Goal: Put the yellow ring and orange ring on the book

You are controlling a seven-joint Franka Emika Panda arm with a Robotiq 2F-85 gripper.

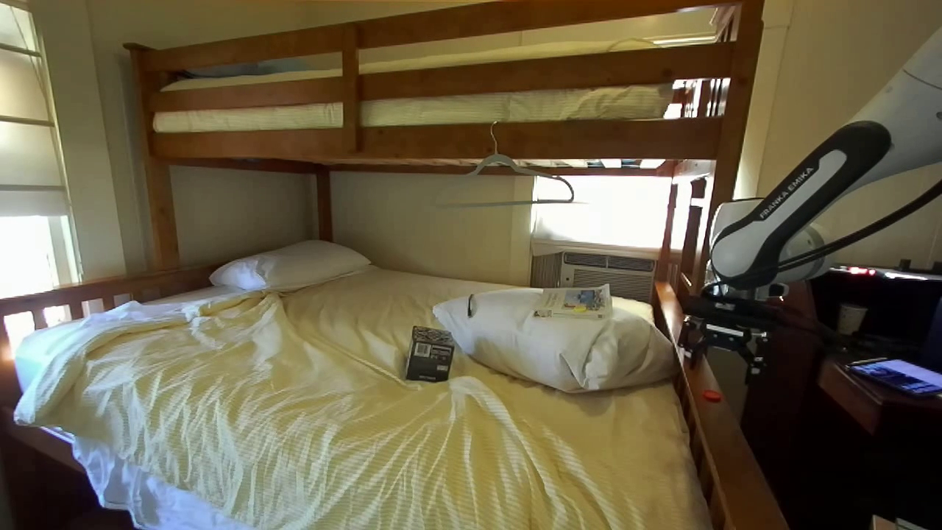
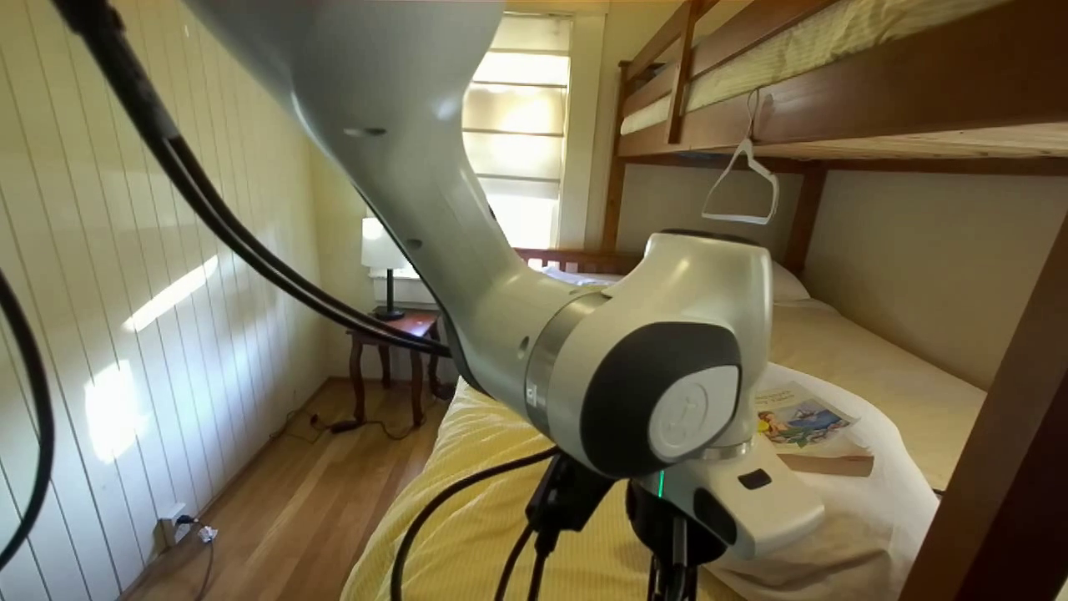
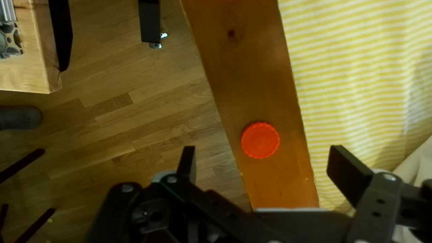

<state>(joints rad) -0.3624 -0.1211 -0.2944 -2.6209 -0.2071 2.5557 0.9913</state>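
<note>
The room has pale walls [image 1: 235, 213] and a bright window [image 1: 26, 162], set between nine and ten o'clock in an exterior view; a wooden bunk bed [image 1: 441, 143] fills most of that view, with yellow bedding [image 1: 294, 412] rumpled over its lower level and a side rail [image 1: 736, 456] running from three o'clock down past four; a white and black robot arm [image 1: 802, 195] reaches in from between two and three o'clock; a white pillow [image 1: 515, 342] lies near four o'clock on the bedding; a hanger [image 1: 499, 158] hangs from the bed's upper level near one o'clock; the gripper [image 3: 265, 162], at the arm's end and near the side rail, has its fingers [image 3: 349, 173] spread wide, one near seven o'clock in the wrist view and its mate near four; the book [image 1: 563, 300] rests on top of the pillow, toward the pillow's one o'clock; a dark box [image 1: 429, 361] sits near seven o'clock in the same exterior view, just beside the pillow; a small yellow spot that looks like the yellow ring [image 1: 581, 309] shows on the book's cover in both exterior views, too small to make out well; the orange ring [image 3: 260, 140], a red-orange disc with a scalloped edge, lies flat on the side rail, near four o'clock in the wrist view, well apart from the book.
</note>
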